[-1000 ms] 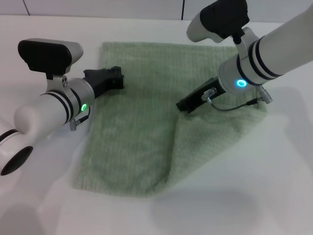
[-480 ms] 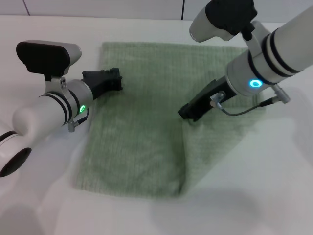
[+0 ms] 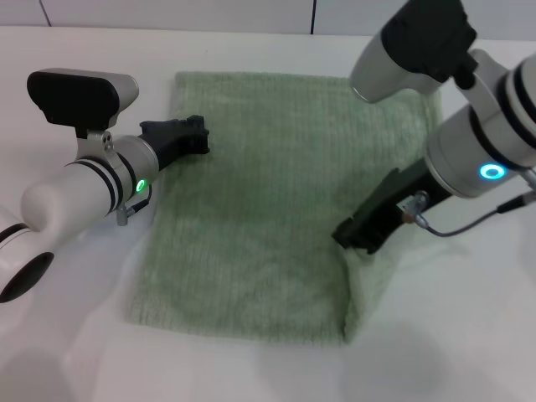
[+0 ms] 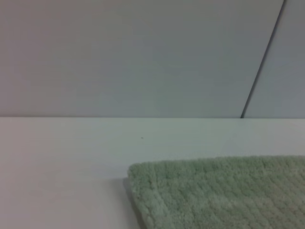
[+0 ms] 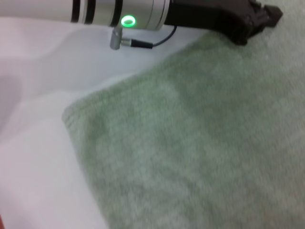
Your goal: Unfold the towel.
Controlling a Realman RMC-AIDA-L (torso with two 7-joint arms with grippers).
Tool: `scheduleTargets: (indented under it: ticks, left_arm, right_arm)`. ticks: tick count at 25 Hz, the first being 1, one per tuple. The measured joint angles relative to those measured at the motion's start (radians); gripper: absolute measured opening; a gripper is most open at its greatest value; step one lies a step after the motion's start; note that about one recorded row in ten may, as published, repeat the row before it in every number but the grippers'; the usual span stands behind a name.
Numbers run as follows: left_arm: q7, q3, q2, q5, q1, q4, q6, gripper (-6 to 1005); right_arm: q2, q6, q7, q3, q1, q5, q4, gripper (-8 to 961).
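The pale green towel [image 3: 251,209] lies spread on the white table [image 3: 75,352]. My right gripper [image 3: 353,239] is shut on the towel's turned-over right part and holds it low over the table near the front right. A narrow raised fold [image 3: 358,289] remains there. My left gripper [image 3: 198,134] rests at the towel's left edge, near the far corner. The left wrist view shows a towel corner [image 4: 224,195] on the table. The right wrist view shows the towel [image 5: 200,143] and, farther off, the left gripper [image 5: 257,19].
The white table extends around the towel on all sides. A pale wall [image 4: 143,52] with a dark seam rises behind the table's far edge. A thin cable [image 3: 469,222] hangs from my right wrist.
My right gripper has moved to the right and toward the front, drawing the folded-over flap with it. The fold now lies much farther right and more of the towel is flat. The left arm has barely moved.
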Motion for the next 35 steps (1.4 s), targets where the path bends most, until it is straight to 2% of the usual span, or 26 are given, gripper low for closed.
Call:
scheduleTargets:
  ticks: [5, 13, 20, 30, 32, 35]
  left_arm:
    - [0.0, 0.0, 0.0, 0.0, 0.0, 0.0, 0.0, 98]
    - [0.002, -0.005, 0.0, 0.0, 0.001, 0.004, 0.004, 102]
    - [0.005, -0.004, 0.001, 0.0, 0.002, 0.007, 0.004, 105]
    - [0.009, -0.005, 0.003, 0.0, 0.005, 0.004, 0.006, 109]
    - [0.009, -0.005, 0.003, 0.0, 0.005, 0.003, 0.006, 110]
    - [0.009, -0.005, 0.003, 0.0, 0.005, 0.002, 0.007, 112]
  right_arm:
    - [0.005, 0.068, 0.023, -0.01, -0.045, -0.041, -0.047, 50]
    - [0.009, 0.121, 0.041, -0.032, -0.085, -0.092, -0.04, 68]
    - [0.007, 0.132, 0.033, -0.06, -0.09, -0.153, 0.013, 85]
    - [-0.001, 0.138, 0.031, -0.062, -0.057, -0.191, -0.006, 108]
    - [-0.001, 0.139, 0.033, -0.064, -0.053, -0.196, -0.01, 322]
    - [-0.002, 0.112, 0.03, -0.055, -0.045, -0.218, -0.051, 331]
